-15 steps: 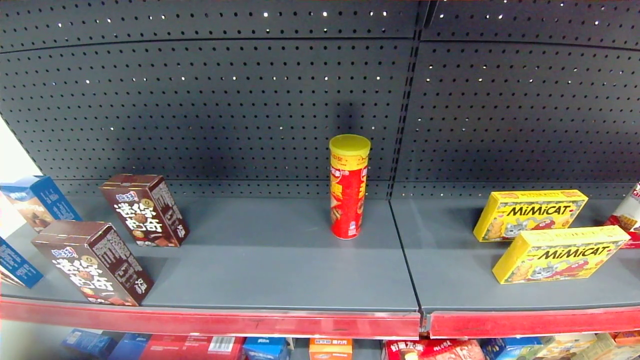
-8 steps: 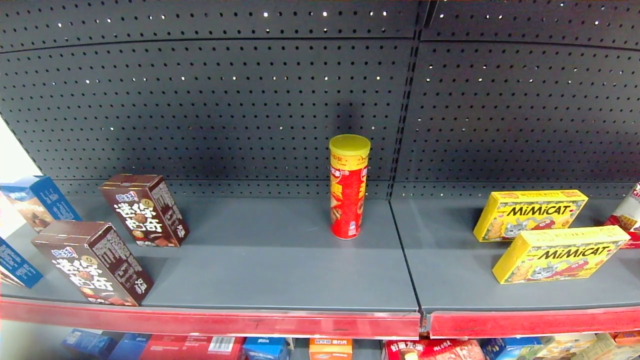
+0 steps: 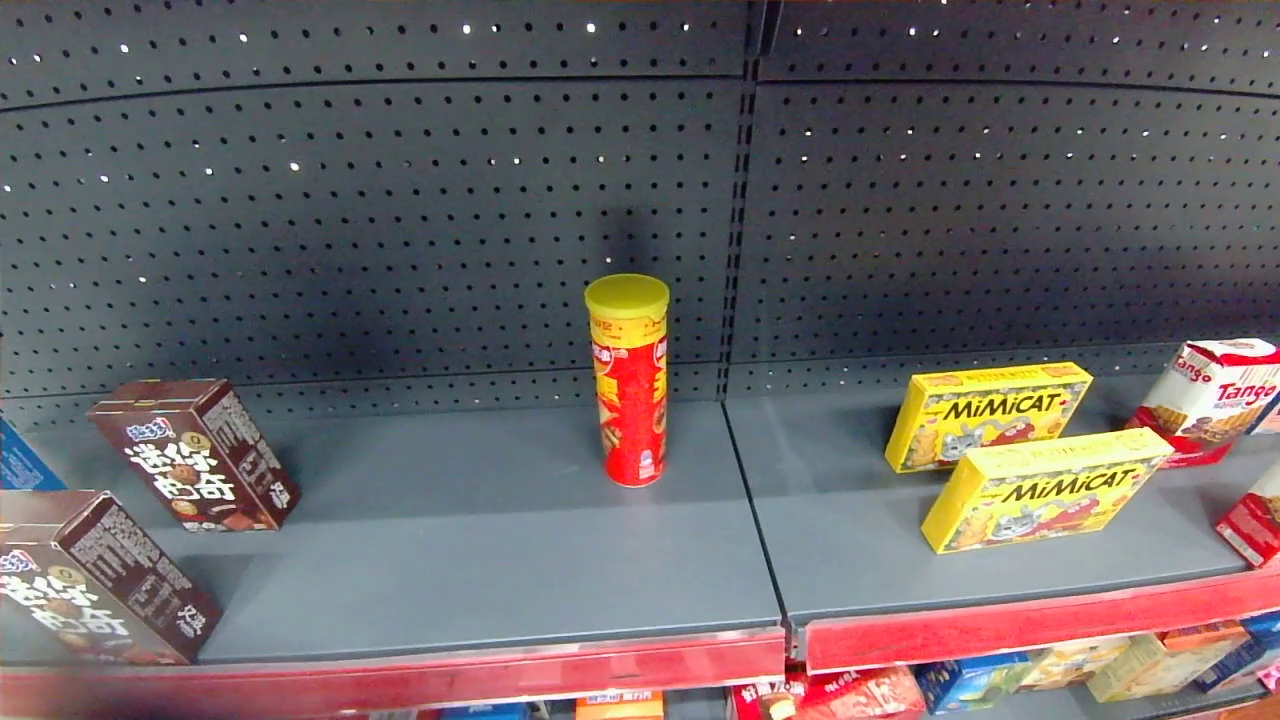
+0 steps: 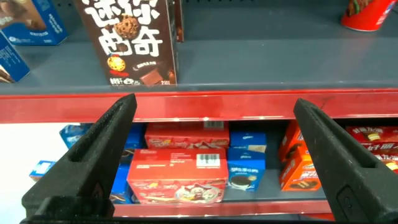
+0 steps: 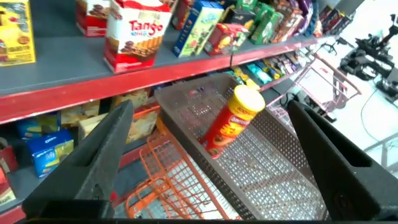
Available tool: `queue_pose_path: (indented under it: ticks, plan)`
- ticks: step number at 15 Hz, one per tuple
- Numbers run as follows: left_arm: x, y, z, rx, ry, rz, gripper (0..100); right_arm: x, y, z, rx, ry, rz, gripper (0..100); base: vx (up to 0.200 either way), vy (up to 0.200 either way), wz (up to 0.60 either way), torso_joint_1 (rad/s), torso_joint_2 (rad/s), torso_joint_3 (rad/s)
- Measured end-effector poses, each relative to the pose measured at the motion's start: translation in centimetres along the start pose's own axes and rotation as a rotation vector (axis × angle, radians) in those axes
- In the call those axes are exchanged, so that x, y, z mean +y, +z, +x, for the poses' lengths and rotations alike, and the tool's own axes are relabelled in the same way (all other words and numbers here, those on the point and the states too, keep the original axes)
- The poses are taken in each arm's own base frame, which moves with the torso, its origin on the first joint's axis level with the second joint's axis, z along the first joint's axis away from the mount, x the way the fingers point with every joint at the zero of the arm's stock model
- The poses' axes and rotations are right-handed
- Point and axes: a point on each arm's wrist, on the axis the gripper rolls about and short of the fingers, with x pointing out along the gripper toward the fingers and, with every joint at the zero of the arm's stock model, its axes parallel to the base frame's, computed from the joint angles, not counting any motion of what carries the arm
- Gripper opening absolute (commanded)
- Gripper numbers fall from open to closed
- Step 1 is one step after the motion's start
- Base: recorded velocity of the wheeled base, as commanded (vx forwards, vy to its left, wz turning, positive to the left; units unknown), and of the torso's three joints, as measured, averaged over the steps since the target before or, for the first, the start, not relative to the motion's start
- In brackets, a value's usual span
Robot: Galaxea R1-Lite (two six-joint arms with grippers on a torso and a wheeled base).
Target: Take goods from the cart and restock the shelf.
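Cart (image 5: pixel 292 180) basket holds the chip can (image 5: pixel 231 122) (red-and-yellow label, print too small to tell), tilted, long axis slanting across the mesh, lid end raised, ahead of and below my right pincer (image 5: pixel 211 168), the nearer one. It and my left pincer (image 4: pixel 208 155) gape wide, empty.

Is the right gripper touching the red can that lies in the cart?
Apart. The right wrist view shows the red can lying in the cart, with mesh visible between it and the open fingers of the right gripper on both sides.
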Motion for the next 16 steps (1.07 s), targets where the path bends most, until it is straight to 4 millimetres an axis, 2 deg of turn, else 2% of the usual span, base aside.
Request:
queue_pose_path:
  ticks: [4,9,16]
  plan:
    - [0.0,0.0,0.0,0.0,0.001,-0.002,100,0.11,-0.31,0.06,0.005,0.005,-0.002,100,0.0,0.0,0.0,0.0,0.0,0.0]
    - [0.0,0.0,0.0,0.0,0.0,-0.005,100,0.32,-0.68,0.26,0.016,0.011,-0.005,100,0.0,0.0,-0.6,0.006,0.0,0.001]
    - [0.0,0.0,0.0,0.0,0.0,-0.012,100,0.25,-0.77,0.29,0.013,0.026,-0.005,100,0.0,0.0,0.0,0.0,0.0,0.0]
